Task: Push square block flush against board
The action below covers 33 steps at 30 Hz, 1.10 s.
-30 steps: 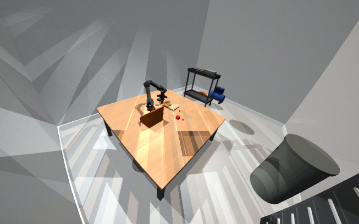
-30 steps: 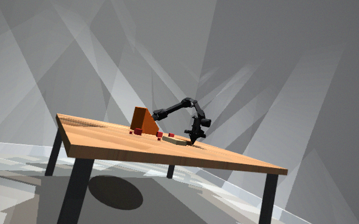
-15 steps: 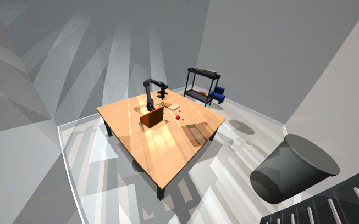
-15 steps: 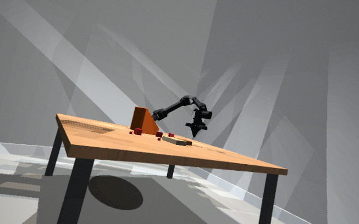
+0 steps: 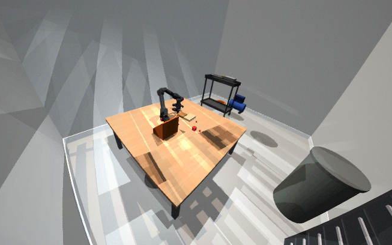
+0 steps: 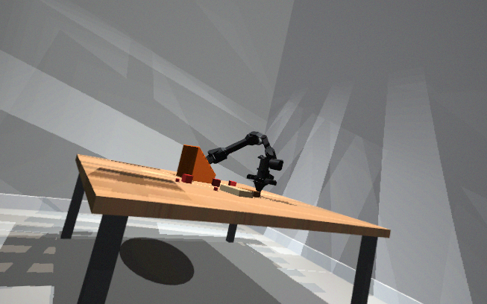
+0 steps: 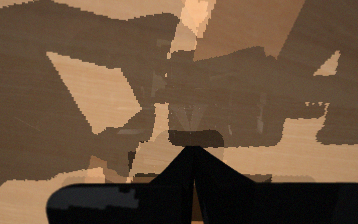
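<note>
My end effector [image 6: 259,187] is closed on nothing, tip down just over the tabletop [image 6: 312,214]. The small dark block [image 6: 256,194] sits right below it, at the near end of the pale board [image 6: 233,190], whose long axis runs away toward the orange wedge [image 6: 195,166]. Open tabletop lies on my side.

A bare workshop or test room, by the look of it: plain grey walls streaked with light, and one wooden table [image 5: 191,170] on dark legs in the middle of the floor. A black arm [image 5: 162,103] is mounted on the table. Beyond the table stands a black cart [image 5: 210,76] with a blue motor [image 5: 237,103] beside it; a dark bin [image 5: 316,185] sits nearer, off the table's corner.
</note>
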Each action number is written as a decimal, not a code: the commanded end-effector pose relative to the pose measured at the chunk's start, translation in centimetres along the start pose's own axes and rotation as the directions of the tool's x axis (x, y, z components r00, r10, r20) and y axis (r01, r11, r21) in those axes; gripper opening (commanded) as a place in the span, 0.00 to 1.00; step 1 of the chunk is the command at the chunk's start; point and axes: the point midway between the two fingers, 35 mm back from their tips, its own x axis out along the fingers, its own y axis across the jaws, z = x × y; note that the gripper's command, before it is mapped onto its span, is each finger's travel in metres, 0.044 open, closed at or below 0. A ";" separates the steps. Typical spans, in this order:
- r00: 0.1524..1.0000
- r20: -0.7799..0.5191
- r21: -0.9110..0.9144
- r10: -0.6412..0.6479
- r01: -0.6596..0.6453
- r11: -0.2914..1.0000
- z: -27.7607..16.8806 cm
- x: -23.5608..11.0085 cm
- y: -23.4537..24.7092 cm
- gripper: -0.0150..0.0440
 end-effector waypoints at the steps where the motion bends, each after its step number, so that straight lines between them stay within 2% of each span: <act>1: 1.000 -0.005 0.015 -0.004 0.004 1.000 -0.6 0.5 -0.1 0.25; 33: 1.000 -0.009 0.015 -0.003 0.003 1.000 -4.3 0.5 -0.2 0.25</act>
